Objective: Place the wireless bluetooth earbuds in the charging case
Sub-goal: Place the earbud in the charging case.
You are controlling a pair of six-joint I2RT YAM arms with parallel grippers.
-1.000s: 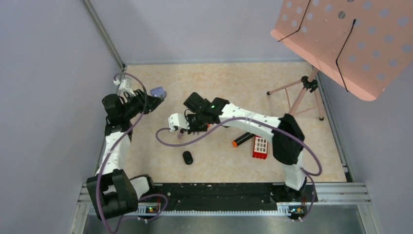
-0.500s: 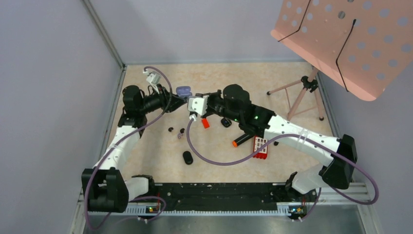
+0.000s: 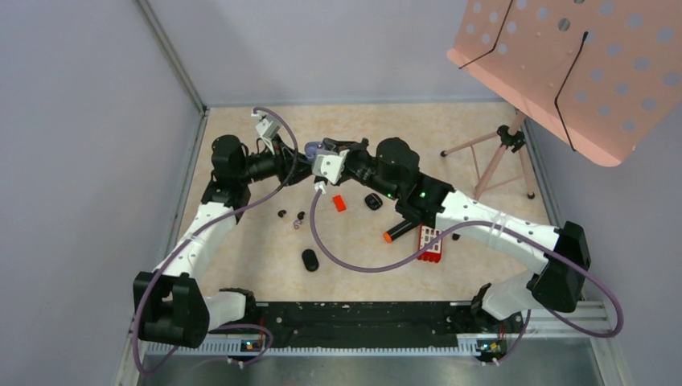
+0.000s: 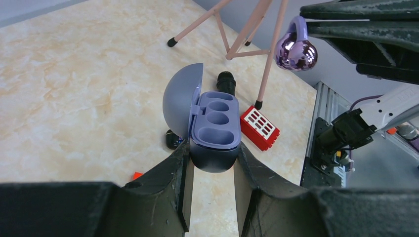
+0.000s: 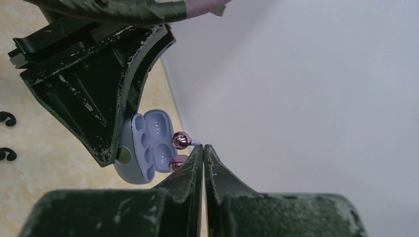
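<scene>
1. Your left hand (image 4: pixel 213 159) is clamped on the charging case (image 4: pixel 215 123), with one finger on each side of its dark bottom half.
2. The lid of the case stands open. You can see several rounded cups inside it.
3. Your right hand (image 5: pixel 203 148) has its fingers pressed together on the pale stem of a shiny purple earbud (image 5: pixel 180 140).
4. That earbud is up in the air, near the open case. It is not in a cup.
5. The red block (image 3: pixel 430 243) lies on the worktop (image 3: pixel 482 145). The case and the held earbud are well to the left of the red block and farther from the arm bases.
6. A few tiny buds (image 3: pixel 282 214) lie on the worktop, well to the left of the red block.
7. A black pen with an orange tip (image 3: pixel 400 231) lies just beside the red block, on its left.
8. A small red piece (image 3: pixel 339 203) lies between the tiny buds and the red block.
</scene>
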